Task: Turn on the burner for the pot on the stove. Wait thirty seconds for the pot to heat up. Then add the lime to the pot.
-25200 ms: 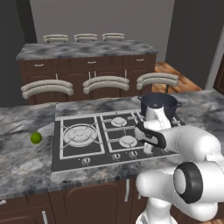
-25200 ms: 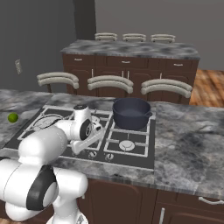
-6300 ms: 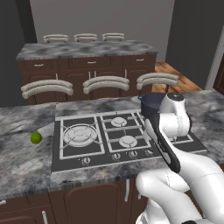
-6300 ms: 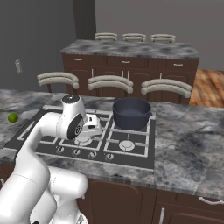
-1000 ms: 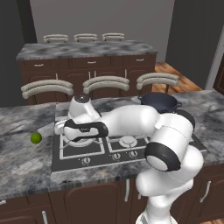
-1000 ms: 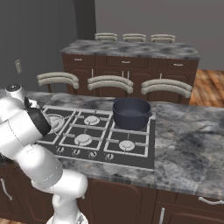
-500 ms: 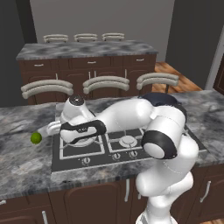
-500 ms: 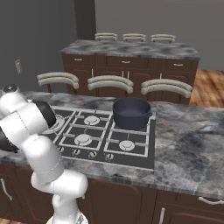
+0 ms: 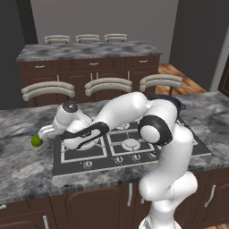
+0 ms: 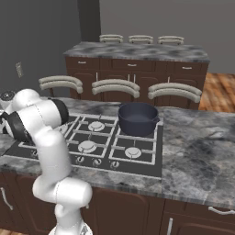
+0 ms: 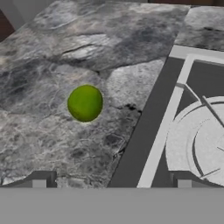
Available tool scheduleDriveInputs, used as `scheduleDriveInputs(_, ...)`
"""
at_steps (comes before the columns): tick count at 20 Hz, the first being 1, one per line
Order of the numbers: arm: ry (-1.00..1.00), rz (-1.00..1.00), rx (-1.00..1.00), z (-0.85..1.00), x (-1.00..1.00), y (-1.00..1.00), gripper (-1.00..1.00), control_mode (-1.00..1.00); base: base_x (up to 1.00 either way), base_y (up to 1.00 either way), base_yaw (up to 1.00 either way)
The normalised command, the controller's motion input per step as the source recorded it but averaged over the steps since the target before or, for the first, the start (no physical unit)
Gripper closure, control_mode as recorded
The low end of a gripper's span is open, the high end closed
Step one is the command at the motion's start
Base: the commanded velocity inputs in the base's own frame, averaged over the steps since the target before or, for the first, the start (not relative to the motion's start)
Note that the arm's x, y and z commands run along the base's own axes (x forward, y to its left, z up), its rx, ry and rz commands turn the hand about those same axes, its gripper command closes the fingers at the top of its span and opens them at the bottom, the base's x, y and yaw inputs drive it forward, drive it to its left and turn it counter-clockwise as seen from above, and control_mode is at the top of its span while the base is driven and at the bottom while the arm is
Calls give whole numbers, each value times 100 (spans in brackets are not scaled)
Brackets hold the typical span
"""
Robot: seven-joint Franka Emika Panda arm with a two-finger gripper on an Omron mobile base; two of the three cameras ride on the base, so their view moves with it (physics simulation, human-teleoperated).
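1. Grey marble counter (image 11: pixel 65 48) held the lime (image 11: pixel 85 103), just left of the stove (image 11: pixel 144 131).
2. I saw it ahead of my gripper (image 11: pixel 111 181), nearer the left fingertip (image 11: pixel 39 183).
3. Jaws spread wide, grasping nothing.

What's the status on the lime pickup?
End effector open, above the counter, short of the lime. Lime on the counter beside the stove, not gripped. Pot on rear burner. Nothing blocking.
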Motion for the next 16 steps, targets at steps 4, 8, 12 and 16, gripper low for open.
scheduleDriveInputs(4, 0, -6, -1, 0, 19, 45, -100, -100, 0, 0, 0)
scheduleDriveInputs(8, 0, -11, -1, 0, 20, 41, -100, -100, 0, 0, 0)
scheduleDriveInputs(12, 7, -2, 0, 0, 21, 33, -100, -100, 0, 0, 0)
scheduleDriveInputs(16, 15, 0, 0, 0, 26, 17, -100, -100, 0, 0, 0)
